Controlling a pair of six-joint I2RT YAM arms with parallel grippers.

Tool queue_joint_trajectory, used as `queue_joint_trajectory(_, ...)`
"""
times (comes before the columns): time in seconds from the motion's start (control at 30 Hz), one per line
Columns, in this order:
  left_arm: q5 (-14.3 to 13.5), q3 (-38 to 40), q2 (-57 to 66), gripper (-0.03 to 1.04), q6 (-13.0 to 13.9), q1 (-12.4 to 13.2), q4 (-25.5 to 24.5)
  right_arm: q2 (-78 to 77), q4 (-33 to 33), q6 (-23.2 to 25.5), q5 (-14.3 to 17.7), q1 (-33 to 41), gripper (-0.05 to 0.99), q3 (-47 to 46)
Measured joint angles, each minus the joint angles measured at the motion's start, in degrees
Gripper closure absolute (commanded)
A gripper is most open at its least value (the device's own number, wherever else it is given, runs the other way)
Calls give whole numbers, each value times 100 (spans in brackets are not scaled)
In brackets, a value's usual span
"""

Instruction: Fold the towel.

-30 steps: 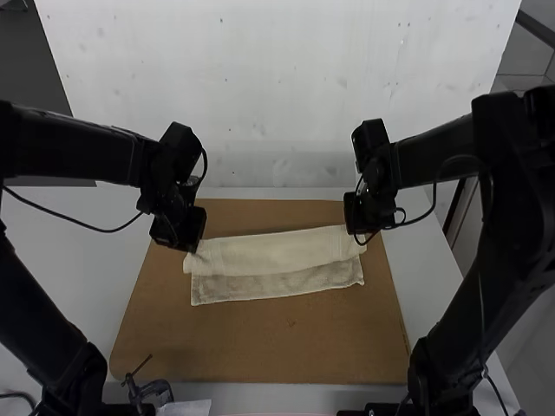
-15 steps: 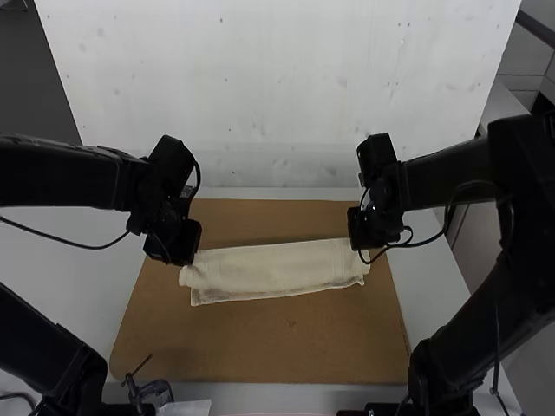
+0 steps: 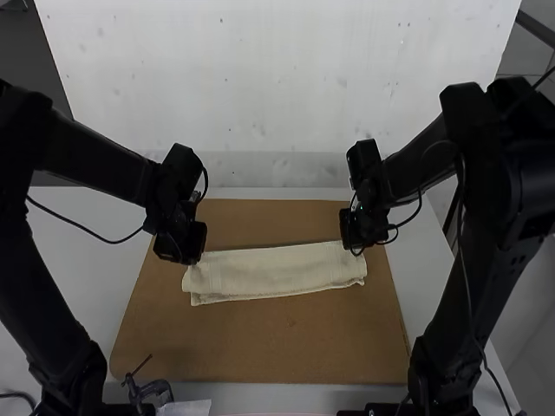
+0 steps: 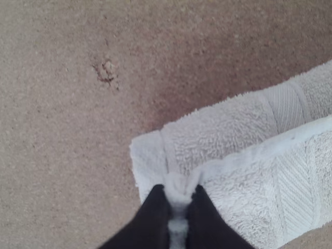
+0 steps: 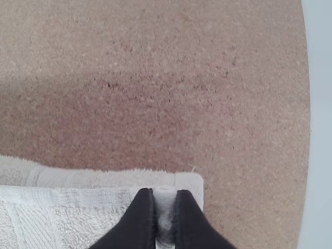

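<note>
Towel [image 3: 277, 270] lay as a narrow folded strip on the brown board [image 3: 260, 347], long axis crosswise, spanning pincer to pincer. Left pincer [image 4: 179, 193] was clamped on the top layer at one end, right pincer [image 5: 165, 197] likewise opposite. Release probably needed care at both ends.

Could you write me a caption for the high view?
Two robot arms fold a towel on a brown board.
</note>
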Motion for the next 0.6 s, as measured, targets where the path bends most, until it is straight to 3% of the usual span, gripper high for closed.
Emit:
queue_joint_trajectory(0.4,-22,164,599,99,39,59,249,669,199,2,20,-13,92,229)
queue_joint_trajectory(0.43,-22,164,638,96,39,59,251,680,240,2,20,-13,82,229)
queue_joint_trajectory(0.47,-22,164,675,76,39,61,258,682,278,39,20,-13,58,229)
queue_joint_trajectory(0.5,-20,162,691,40,42,63,267,682,334,105,17,-20,32,229)
queue_joint_trajectory(0.53,-13,168,699,5,42,81,269,682,404,131,-13,-42,14,227)
queue_joint_trajectory(0.57,-2,186,699,-1,44,107,260,682,433,179,-55,-92,8,227)
queue_joint_trajectory(0.6,13,216,699,-1,59,168,225,669,407,234,-129,-146,8,232)
